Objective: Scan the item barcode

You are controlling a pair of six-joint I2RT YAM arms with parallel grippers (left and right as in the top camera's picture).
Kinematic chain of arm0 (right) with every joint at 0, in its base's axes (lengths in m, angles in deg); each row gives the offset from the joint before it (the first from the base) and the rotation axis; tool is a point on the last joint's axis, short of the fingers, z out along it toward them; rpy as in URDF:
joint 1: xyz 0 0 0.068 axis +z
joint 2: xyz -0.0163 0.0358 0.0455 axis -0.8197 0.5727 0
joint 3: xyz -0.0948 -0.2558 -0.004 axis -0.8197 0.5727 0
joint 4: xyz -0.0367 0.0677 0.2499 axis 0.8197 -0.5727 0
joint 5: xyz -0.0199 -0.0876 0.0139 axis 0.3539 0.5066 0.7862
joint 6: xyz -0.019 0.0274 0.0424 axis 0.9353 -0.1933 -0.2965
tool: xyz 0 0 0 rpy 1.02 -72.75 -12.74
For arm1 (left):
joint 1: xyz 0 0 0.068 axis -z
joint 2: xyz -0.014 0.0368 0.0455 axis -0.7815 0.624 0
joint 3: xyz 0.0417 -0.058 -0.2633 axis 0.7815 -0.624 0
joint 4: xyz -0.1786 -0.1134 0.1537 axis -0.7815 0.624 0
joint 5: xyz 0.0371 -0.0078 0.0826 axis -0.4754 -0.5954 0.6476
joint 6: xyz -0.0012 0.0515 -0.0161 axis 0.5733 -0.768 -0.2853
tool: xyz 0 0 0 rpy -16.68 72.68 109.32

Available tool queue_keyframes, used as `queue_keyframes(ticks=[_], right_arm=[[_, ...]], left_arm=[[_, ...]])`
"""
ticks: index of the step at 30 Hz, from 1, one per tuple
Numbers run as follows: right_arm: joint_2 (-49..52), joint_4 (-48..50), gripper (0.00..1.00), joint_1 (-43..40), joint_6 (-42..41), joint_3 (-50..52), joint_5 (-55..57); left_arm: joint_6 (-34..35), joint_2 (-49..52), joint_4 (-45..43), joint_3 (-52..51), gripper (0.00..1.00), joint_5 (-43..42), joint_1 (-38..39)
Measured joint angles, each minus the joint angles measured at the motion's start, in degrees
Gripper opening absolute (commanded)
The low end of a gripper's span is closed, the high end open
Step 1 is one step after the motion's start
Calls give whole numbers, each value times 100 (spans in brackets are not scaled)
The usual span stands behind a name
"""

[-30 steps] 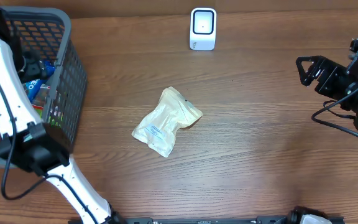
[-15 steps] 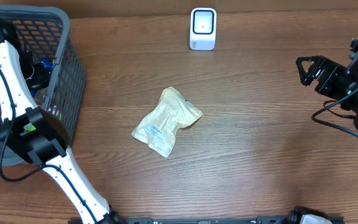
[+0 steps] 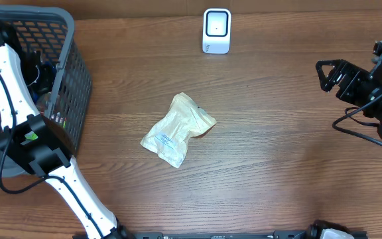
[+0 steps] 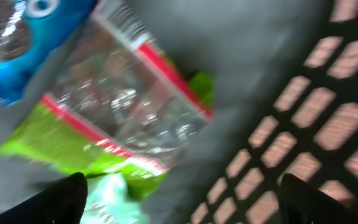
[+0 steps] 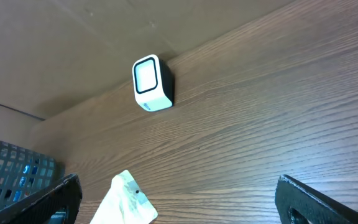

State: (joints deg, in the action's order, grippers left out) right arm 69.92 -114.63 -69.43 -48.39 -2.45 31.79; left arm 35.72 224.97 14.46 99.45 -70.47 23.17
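reaching down into the basket [image 3: 71, 79], your left gripper [image 4: 182, 199] hangs over a heap of packets with its jaws spread wide and nothing between them, so this looks like lining up a pick, not a carry. the item to scan seems to be down there: a clear packet with green and red edging [image 4: 123, 118], with a blue packet [image 4: 23, 37] just beside it. your right gripper [image 3: 327, 75] waits at the far right of the table [image 3: 277, 166], jaws released and empty, probably keeping clear of the scanner [image 3: 217, 30]. a cream pouch [image 3: 178, 129] lies mid-table, well apart from both arms. the overhead gives you the layout; only the left wrist view shows the packets, blurred, with no barcode readable.
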Motion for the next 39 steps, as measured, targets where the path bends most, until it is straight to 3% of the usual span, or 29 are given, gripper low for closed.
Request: queue_keyframes(ticks=[9, 18, 24, 27, 34, 39], right_arm=[[0, 0, 100, 0, -2, 0, 0], [0, -20, 100, 0, -2, 0, 0], [0, -42, 100, 0, -2, 0, -2], [0, -37, 100, 0, -2, 0, 0], [0, -39, 100, 0, -2, 0, 0], [0, -42, 100, 0, -2, 0, 0]], left_arm=[[50, 22, 197, 2, 78, -614, -354], [251, -63, 330, 612, 89, -1364, -522], [658, -212, 286, 1338, 91, -1517, -605], [592, -522, 234, 1574, 95, -1578, -603], [-90, -1967, 164, 1904, 95, -1703, -225], [59, -2754, -219, 1941, 95, -1858, 127]])
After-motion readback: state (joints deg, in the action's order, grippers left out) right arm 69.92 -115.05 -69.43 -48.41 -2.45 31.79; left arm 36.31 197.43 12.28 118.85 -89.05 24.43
